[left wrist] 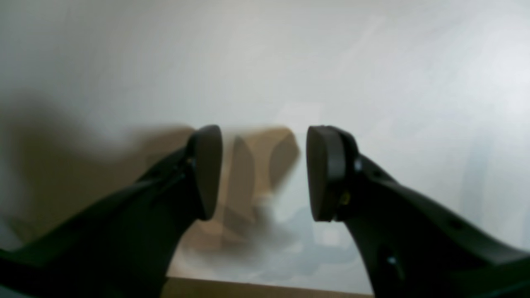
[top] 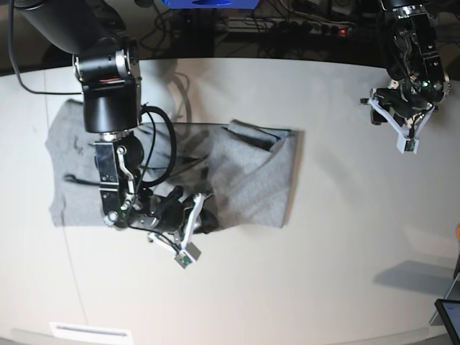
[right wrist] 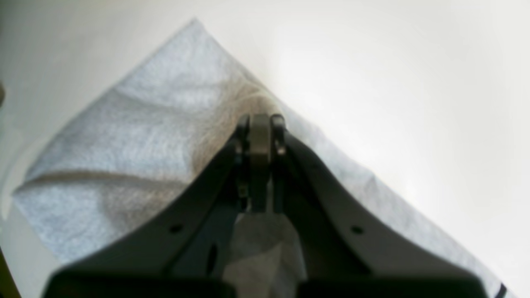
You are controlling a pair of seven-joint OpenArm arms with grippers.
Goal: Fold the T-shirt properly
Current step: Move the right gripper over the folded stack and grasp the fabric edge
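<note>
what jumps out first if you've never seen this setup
The grey T-shirt, spread partly folded and rumpled across the left half of the white table in the base view. The right hand is pinched shut on a fold at its near edge. The left hand hangs open, empty, over bare table at the far right.

A pale, matte table [top: 338,251] with a curved far edge fills most of the base view. Behind it the room is dark, with tangled black cables [top: 302,25] and a blue object [top: 208,3]. Even overhead light casts soft shadows.
</note>
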